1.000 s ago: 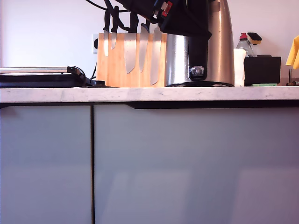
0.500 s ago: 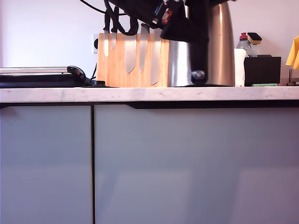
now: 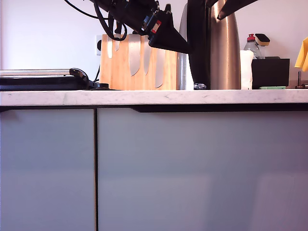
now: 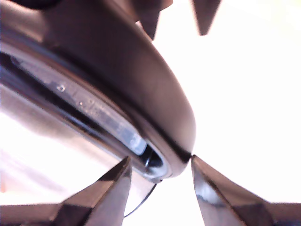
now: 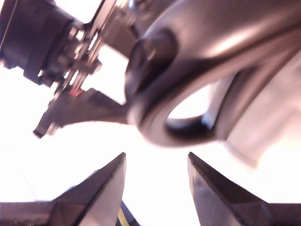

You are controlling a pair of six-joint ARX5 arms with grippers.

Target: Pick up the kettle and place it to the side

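Note:
The steel kettle stands tall on the counter, right of centre in the exterior view, its black handle facing the camera. My first gripper reaches in from the exterior view's upper left, its tip at the handle's edge. In the first wrist view this gripper is open, with the black handle's end showing in the gap; I cannot tell if they touch. My second gripper is open and holds nothing, a little short of the handle loop. One of its fingers shows above the kettle's top.
A wooden knife block stands just beside the kettle on the exterior view's left. A black flat appliance lies further left. To the exterior view's right are a black box, a red-capped bottle and a yellow cloth. The counter edge runs across.
The first gripper has drawn back toward the exterior view's left, uncovering the handle. The kettle looks narrower, its button sits lower, and its black base disc has dropped out of sight.

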